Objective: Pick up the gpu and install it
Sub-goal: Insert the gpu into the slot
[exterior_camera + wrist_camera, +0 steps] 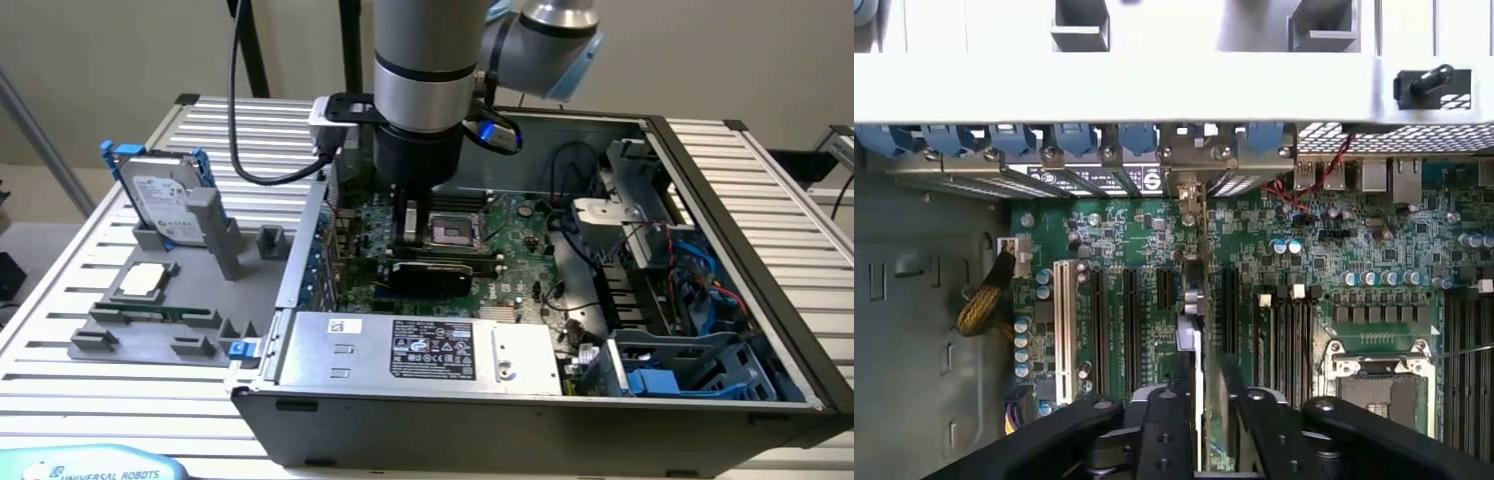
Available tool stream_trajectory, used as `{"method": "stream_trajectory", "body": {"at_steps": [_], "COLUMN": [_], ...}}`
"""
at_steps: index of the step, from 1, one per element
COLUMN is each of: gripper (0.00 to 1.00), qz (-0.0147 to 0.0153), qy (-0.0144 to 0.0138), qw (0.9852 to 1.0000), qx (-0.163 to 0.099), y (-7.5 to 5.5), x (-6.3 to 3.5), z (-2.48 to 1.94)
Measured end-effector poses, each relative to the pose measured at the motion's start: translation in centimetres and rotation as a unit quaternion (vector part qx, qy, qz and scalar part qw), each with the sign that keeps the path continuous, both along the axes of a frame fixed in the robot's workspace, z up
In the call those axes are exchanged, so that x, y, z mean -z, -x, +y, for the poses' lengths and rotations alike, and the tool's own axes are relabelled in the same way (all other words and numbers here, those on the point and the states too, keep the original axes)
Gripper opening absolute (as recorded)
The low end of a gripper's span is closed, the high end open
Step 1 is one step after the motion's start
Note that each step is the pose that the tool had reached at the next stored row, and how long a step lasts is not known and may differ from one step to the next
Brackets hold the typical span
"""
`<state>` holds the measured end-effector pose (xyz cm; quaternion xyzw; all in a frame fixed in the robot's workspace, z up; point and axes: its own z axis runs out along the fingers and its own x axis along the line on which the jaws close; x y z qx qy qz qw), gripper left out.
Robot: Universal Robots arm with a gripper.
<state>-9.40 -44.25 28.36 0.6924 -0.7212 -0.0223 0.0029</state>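
The black claw (1199, 420) had its fingers apart at the thin flat gpu card (1192, 345), not gripping it, and the card stood upright in one of the long black slots on the green motherboard (1354, 250).

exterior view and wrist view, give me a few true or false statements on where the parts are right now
1. The computer case is closed. False: it is open, with the motherboard showing.
2. The hard drive stands upright on the gray holder outside the case. True.
3. The gpu lies on the gray holder. False: the gpu stands in one of the motherboard's slots.
4. The small silver chip lies on the gray holder. True.
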Motion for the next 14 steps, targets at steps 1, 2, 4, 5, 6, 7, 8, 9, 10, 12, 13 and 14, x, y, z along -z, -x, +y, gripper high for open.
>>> {"method": "stream_trajectory", "body": {"at_steps": [1,2,4,5,6,7,8,9,10,12,13,14], "gripper": [0.20,0.14,0.11,0.11,0.11,0.11,0.11,0.11,0.11,0.11,0.11,0.11], "qz": [0.0000,0.0000,0.0000,0.0000,-0.0001,0.0000,0.0000,-0.0001,-0.0001,-0.0001,-0.0001,-0.0001], "qy": [0.0000,0.0000,-0.0001,0.0000,-0.0001,0.0000,0.0000,0.0000,0.0000,0.0000,0.0000,0.0001], "qw": [1.0000,1.0000,1.0000,1.0000,1.0000,1.0000,1.0000,1.0000,1.0000,1.0000,1.0000,1.0000], "qx": [0.000,0.000,0.000,0.000,0.000,0.000,0.000,0.000,0.000,0.000,0.000,0.000], "y": [-0.1,-0.3,-0.8,-1.1,-1.2,-1.2,-1.2,-1.2,-1.2,-1.2,-1.2,-1.2], "x": [0.00,0.00,0.02,0.06,0.16,0.31,0.49,0.67,0.85,1.19,1.31,1.41], "z": [0.04,0.09,0.15,0.15,0.15,0.15,0.16,0.17,0.19,0.23,0.26,0.27]}}
